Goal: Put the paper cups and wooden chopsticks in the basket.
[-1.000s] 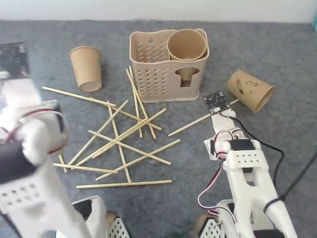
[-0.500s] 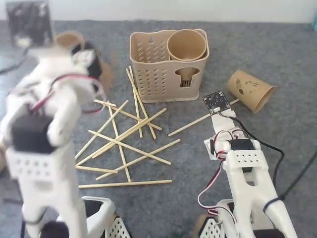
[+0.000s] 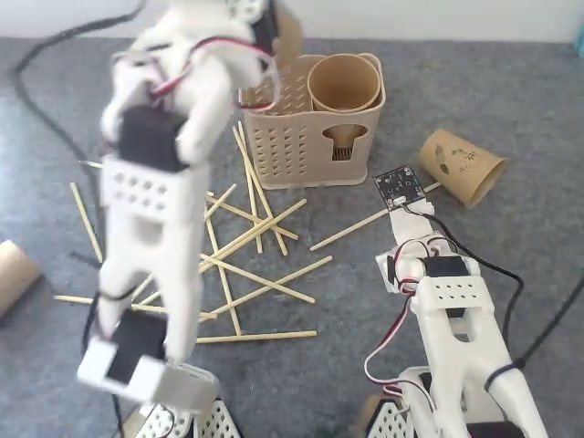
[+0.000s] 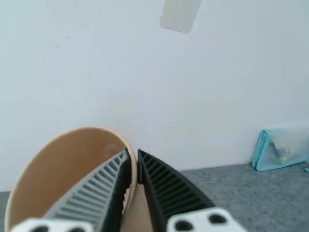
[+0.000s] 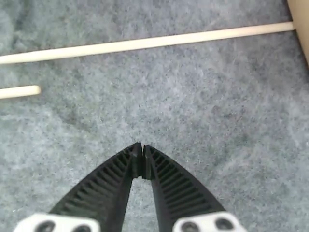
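Left claw: pinching the rim wall of a paper cup, 1 finger inside and 1 outside, the gap no wider than the paper. The cup is lifted clear of the table. In the high view the arm holds it up at the back-left corner of the basket. Cannot tell whether it is over the left compartment or just behind it.

Handling, as judged:
- Cups: light and thin-walled, easy to crush. The rolled rim is the stiffest part, so a light pinch there suits.
- Chopsticks: stiff, thin and light, crossed in a loose pile in front of the basket and likely to roll. Take 1 at a time near its middle, top of the pile first.

Other cups:
- Nested cup: upright in the basket's right compartment.
- Tipped cup: on its side, right of the basket.
- Edge cup: at the table's left edge.

Right claw: fingers pressed together, holding nothing, low over bare table. Two chopsticks lie ahead of its tips, not touching them.
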You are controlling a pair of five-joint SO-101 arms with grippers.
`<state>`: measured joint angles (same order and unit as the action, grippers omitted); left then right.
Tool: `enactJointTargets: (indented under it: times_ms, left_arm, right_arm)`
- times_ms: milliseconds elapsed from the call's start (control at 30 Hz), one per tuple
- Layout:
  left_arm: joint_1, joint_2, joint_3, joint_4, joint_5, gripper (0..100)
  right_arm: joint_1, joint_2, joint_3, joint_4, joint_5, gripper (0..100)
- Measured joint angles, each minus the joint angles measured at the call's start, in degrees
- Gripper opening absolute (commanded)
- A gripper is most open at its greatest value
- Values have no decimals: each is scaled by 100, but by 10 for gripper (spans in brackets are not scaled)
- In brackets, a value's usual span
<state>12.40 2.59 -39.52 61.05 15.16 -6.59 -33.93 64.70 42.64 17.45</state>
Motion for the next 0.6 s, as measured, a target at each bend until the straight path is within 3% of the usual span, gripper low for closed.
enactJointTargets:
  times_ms: [367,600]
  left_arm:
    - [712,2207,-1837,70,-308,9]
    - [862,2831,-2479,457,-527,9]
  right_arm:
    - [246,0,0,0,0,8]
    - [264,0,0,0,0,8]
